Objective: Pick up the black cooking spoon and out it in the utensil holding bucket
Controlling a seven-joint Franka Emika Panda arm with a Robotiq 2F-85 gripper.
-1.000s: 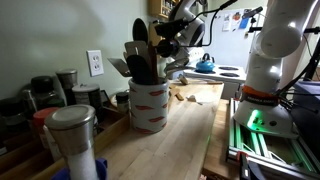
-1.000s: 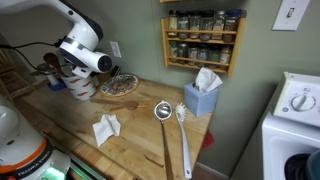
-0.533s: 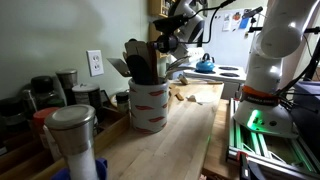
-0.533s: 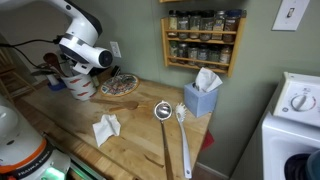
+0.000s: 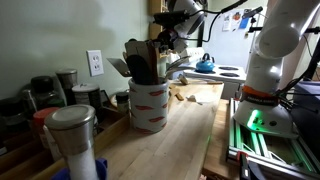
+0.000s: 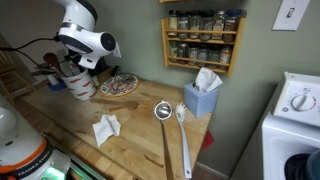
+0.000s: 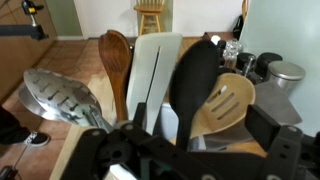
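Note:
The black cooking spoon (image 7: 195, 85) stands head up in the utensil holding bucket (image 5: 148, 106), a white crock with red marks, also seen from above (image 6: 81, 84). It sits between a white spatula (image 7: 155, 70) and a wooden slotted spoon (image 7: 230, 105). My gripper (image 7: 198, 120) is just beside the utensil tops, open, with its fingers apart on either side of the spoon's head and nothing held. In both exterior views the gripper's fingers are over the bucket.
A wooden spoon (image 7: 114, 60) and a metal slotted spoon (image 7: 60, 95) also fill the bucket. On the counter lie a plate (image 6: 118, 85), a strainer (image 6: 163, 112), a napkin (image 6: 107, 128) and a tissue box (image 6: 203, 98). A metal canister (image 5: 72, 140) stands near the camera.
The gripper has opened and let go of the black spoon, which dropped lower into the bucket. The arm has shifted slightly beside the utensils.

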